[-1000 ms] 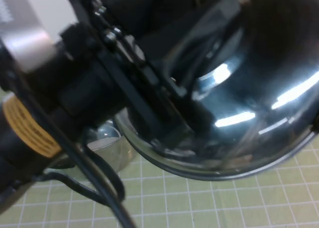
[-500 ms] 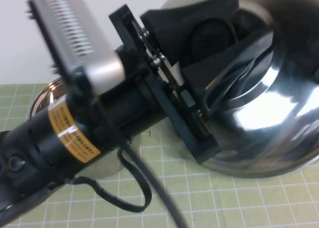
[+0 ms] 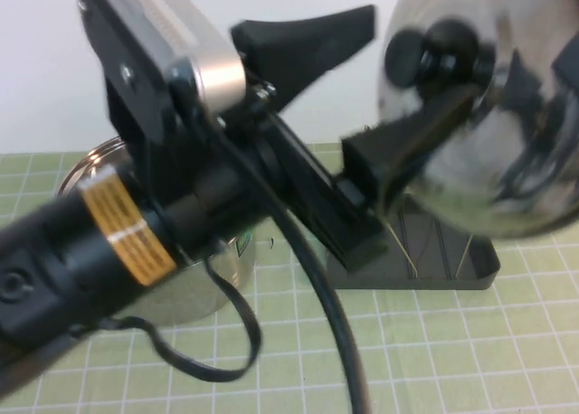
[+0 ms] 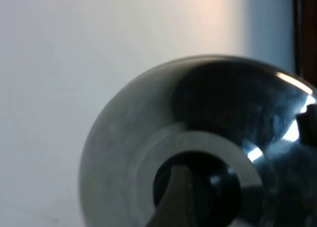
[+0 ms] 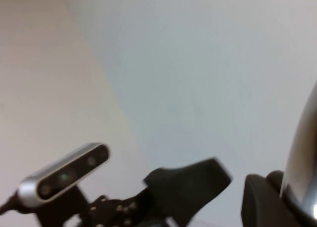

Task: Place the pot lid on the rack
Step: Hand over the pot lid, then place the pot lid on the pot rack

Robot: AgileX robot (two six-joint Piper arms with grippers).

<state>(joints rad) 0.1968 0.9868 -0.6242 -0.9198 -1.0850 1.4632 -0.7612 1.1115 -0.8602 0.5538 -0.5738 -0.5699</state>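
Over the green gridded desk (image 3: 434,360), the left claw (image 3: 371,89) gapes wide beside the pot lid (image 3: 507,134), raised above the rack (image 3: 452,265); the right claw holds the lid.

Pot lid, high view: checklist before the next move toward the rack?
1. Left gripper released: ok, jaws wide open on either side of the black knob.
2. Right gripper holding the pot lid: ok, its jaws are nearly shut on the rim.
3. Lid raised on edge, knob facing the left arm: ok.
4. Rack below the lid, on the mat: ok.
5. Rack's slots free: cannot tell, partly hidden.
6. Steel pot out of the way: ok, it stands left of the rack.
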